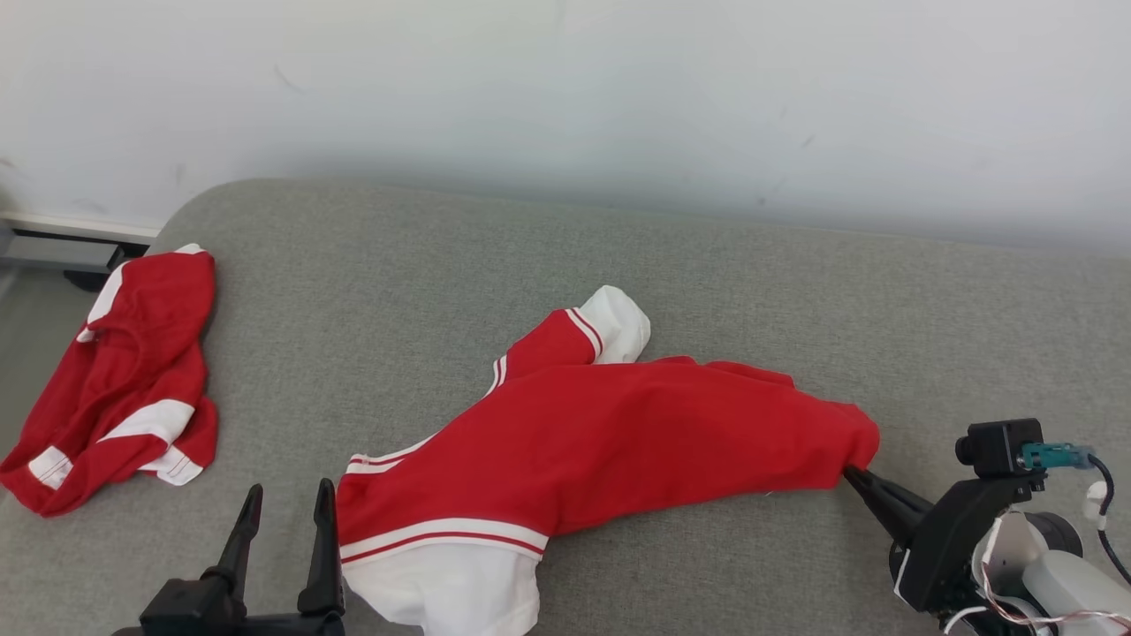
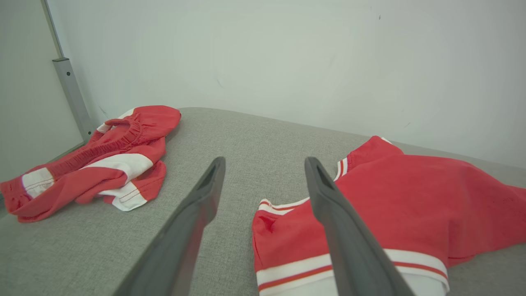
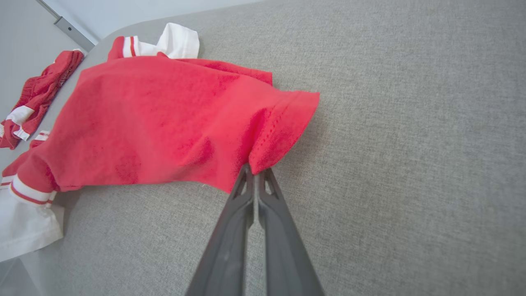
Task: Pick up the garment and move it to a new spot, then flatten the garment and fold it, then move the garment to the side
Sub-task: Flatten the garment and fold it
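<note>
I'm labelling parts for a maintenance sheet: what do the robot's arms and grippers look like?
The left gripper and right gripper each have two long, tapering dark grey fingers with slotted tips. On the right's black mount: a black camera, a teal plug with dark cable, red-white wires; the forearm is pale.
</note>
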Available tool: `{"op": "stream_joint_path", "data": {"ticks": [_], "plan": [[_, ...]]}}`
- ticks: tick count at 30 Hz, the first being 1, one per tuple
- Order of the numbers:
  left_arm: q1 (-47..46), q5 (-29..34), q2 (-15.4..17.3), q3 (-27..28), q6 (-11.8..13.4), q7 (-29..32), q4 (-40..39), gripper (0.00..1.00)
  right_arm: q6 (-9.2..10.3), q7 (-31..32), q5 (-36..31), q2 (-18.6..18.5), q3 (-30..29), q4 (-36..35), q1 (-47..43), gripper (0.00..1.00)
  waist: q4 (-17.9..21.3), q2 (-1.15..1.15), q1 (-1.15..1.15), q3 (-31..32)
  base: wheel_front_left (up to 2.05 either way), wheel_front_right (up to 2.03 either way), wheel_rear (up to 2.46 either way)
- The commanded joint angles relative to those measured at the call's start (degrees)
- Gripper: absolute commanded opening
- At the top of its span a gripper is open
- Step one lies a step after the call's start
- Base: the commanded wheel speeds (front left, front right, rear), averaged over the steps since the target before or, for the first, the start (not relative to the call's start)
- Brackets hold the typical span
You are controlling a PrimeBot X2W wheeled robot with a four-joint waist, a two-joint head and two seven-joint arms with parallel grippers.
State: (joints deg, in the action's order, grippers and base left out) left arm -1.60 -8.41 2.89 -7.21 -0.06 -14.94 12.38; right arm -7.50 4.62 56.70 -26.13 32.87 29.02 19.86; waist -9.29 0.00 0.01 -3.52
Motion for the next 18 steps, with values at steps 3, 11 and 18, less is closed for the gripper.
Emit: {"op": "stream_joint_path", "data": {"ticks": [3,11,18], "plan": [[0.9,0.4,0.2,0.1,-0.2,-0.3,0.0,1.00,0.02,3.3,2.4,-2.7,-1.6,-5.9,-3.7,0.00,1.3,0.00,-0.01,0.8,0.00,0.00,0.00],[1.3,0.5,0.2,0.0,-0.1,-0.3,-0.2,1.00,0.02,14.3,10.2,-7.9,-7.6,-18.7,-13.7,0.00,3.1,0.00,-0.01,0.9,0.00,0.00,0.00],[0.7,0.6,0.2,0.0,-0.4,-0.3,0.1,1.00,0.02,21.2,8.7,-7.4,-12.3,-20.2,-19.6,0.00,4.0,0.00,-0.01,0.3,0.00,0.00,0.00]]}}
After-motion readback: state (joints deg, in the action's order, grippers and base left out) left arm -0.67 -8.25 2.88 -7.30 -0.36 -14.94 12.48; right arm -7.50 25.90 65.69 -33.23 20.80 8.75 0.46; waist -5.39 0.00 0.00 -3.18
